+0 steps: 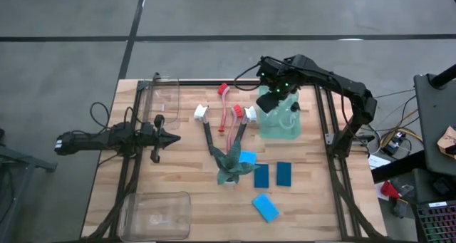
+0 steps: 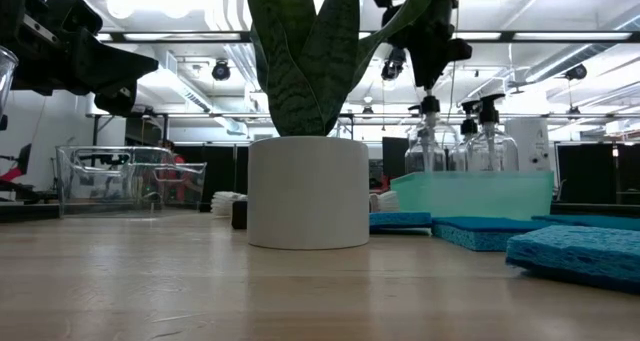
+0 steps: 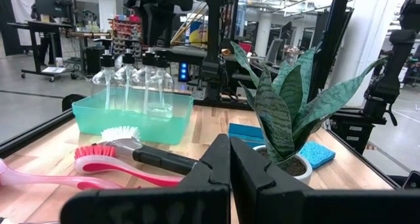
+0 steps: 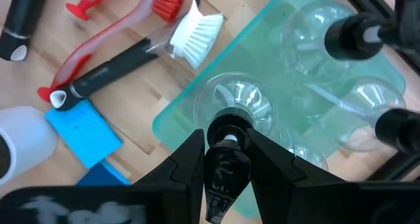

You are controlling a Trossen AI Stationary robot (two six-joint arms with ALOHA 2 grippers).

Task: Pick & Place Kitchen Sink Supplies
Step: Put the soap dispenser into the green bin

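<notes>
Over the teal bin (image 1: 279, 129), our right claw (image 4: 224, 159) grips a bottle (image 4: 234, 106); our left claw (image 3: 230, 159) stays-free, shut, sits well apart.

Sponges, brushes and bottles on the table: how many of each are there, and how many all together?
Sponges: 4
Dish brushes: 4 (2 red heads, 2 white heads)
Bottles: 4, all in the teal tub
Total: 12
</notes>
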